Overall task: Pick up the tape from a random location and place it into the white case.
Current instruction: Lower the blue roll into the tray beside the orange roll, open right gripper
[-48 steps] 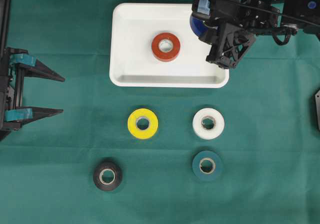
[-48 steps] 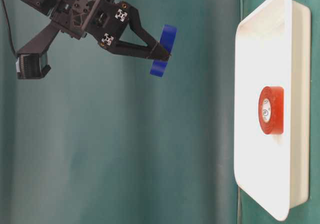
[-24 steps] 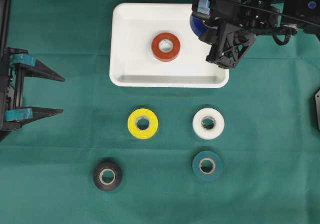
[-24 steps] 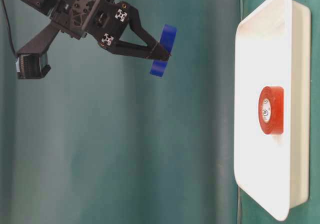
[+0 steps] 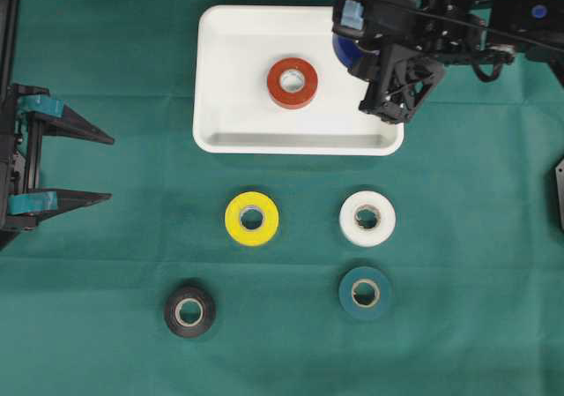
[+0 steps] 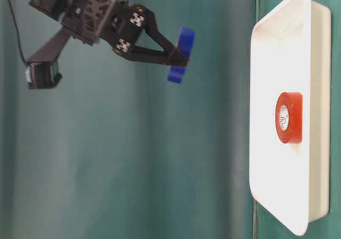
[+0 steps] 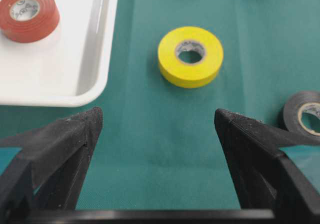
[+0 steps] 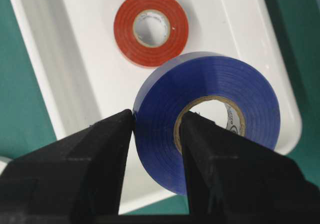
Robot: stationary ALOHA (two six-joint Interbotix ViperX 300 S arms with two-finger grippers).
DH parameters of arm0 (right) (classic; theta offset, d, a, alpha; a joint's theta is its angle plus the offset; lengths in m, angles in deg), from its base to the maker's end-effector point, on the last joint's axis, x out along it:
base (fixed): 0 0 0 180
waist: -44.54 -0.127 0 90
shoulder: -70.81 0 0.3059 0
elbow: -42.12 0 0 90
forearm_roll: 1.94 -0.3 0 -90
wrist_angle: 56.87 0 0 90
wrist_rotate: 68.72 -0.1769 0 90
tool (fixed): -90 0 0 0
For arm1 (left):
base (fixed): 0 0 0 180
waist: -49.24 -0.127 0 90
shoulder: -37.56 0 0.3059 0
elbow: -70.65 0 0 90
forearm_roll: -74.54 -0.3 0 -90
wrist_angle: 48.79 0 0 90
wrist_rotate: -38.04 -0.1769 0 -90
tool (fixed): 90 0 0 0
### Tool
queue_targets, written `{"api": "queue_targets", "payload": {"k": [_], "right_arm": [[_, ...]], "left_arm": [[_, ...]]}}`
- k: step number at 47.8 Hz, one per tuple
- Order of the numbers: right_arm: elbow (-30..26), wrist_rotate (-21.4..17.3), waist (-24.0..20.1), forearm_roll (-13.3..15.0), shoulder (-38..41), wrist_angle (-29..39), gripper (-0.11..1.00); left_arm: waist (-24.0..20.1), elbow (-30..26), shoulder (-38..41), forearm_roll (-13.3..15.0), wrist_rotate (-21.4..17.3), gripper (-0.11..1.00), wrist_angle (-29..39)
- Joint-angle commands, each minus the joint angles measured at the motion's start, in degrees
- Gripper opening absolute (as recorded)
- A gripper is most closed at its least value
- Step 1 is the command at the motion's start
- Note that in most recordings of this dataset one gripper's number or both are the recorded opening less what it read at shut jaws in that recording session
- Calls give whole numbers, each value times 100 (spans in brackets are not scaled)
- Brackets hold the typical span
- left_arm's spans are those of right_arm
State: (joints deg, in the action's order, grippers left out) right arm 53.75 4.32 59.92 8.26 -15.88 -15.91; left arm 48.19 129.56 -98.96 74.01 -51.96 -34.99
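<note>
Right gripper point(image 8: 156, 129) clamping the wall of a blue tape point(image 8: 210, 119), one finger point(image 8: 95, 159) outside the roll, the other through its core, jaws closed tight on it. Holding that roll on edge, tilted, in the air above the right end of the white case point(image 5: 229, 70); seen from table level, hanging well apart from the case point(image 6: 266, 143), blue tape point(image 6: 180, 55) pinched at the tips of the gripper point(image 6: 178, 59). Mostly hiding the roll under the arm in the overhead view, only a blue sliver point(image 5: 345, 50) showing beside the right gripper point(image 5: 352, 48).

Lying flat near the middle of the case: a red tape point(image 5: 293, 83), not touching any rim.

Left gripper point(image 5: 106, 168) waiting at the left edge, jaws spread wide, holding nothing, fingers point(image 7: 60, 149) framing bare cloth in the wrist view.

Resting on the green cloth point(image 5: 476, 264) below the case, all flat and apart from one another: yellow tape point(image 5: 252, 218), white tape point(image 5: 367, 218), black tape point(image 5: 189, 311), teal tape point(image 5: 366, 293).
</note>
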Motion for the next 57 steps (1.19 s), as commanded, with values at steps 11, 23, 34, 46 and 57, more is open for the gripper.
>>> {"api": "queue_targets", "payload": {"k": [11, 23, 34, 46, 57], "right_arm": [[62, -35, -9, -9, 466, -457, 34], [290, -185, 0, 9, 914, -888, 34], [492, -272, 0, 0, 1230, -1345, 34], [589, -316, 0, 0, 1362, -1441, 34], [624, -316, 0, -9, 1512, -1485, 34]], "left_arm": [[-18, -70, 44, 9, 0, 97, -53], [-18, -70, 44, 9, 0, 97, -53], [-18, -70, 44, 9, 0, 97, -53], [-18, -62, 44, 9, 9, 97, -44], [-18, -70, 44, 9, 18, 97, -53]]}}
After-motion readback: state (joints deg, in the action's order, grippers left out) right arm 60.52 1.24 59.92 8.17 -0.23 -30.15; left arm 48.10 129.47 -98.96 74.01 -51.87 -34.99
